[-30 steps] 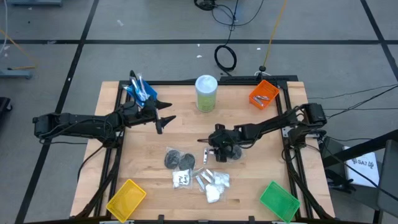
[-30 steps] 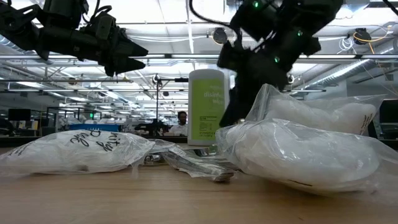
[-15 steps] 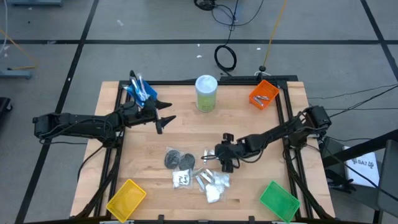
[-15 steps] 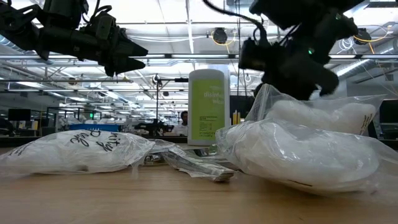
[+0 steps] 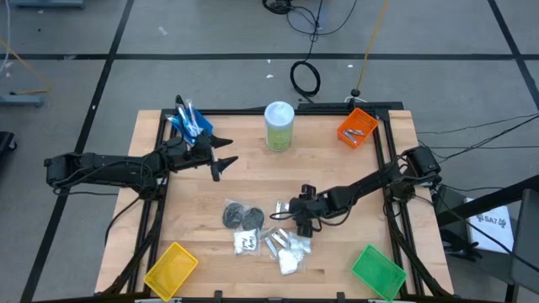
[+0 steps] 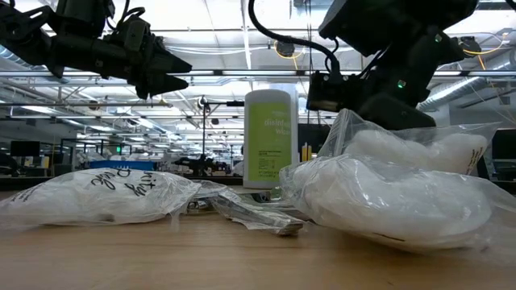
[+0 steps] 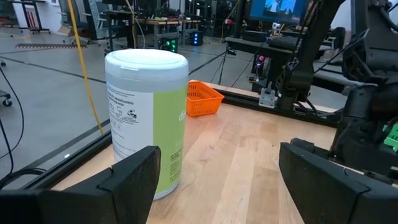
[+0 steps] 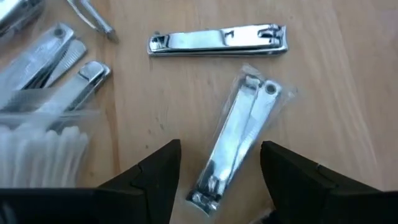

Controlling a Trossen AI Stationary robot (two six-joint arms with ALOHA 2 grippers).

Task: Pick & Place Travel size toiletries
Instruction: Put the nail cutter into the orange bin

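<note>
The toiletries lie in a heap [image 5: 265, 238] on the wooden table: dark round discs [image 5: 239, 216], white packets [image 5: 290, 252] and silver pieces. My right gripper [image 5: 293, 219] hovers open just above the heap's far right side. In the right wrist view a silver nail clipper in a clear wrapper [image 8: 239, 134] lies flat between and ahead of the open gripper [image 8: 219, 186]. A bare clipper [image 8: 217, 40] lies beyond it, and a packet of white swabs [image 8: 37, 149] lies beside it. My left gripper [image 5: 221, 160] waits open above the table's left part, facing the pale-green canister [image 7: 146, 118].
The canister [image 5: 279, 124] stands upright at the far middle. A blue plastic packet with sticks [image 5: 192, 122] sits at the far left, an orange bin with silver pieces [image 5: 358, 126] at the far right, a yellow bin [image 5: 171, 268] near left and a green bin [image 5: 377, 269] near right.
My right gripper has moved toward the table's near edge and down, from the table's middle toward the heap of toiletries. It now hangs over the wrapped clipper. Nothing on the table has shifted.
</note>
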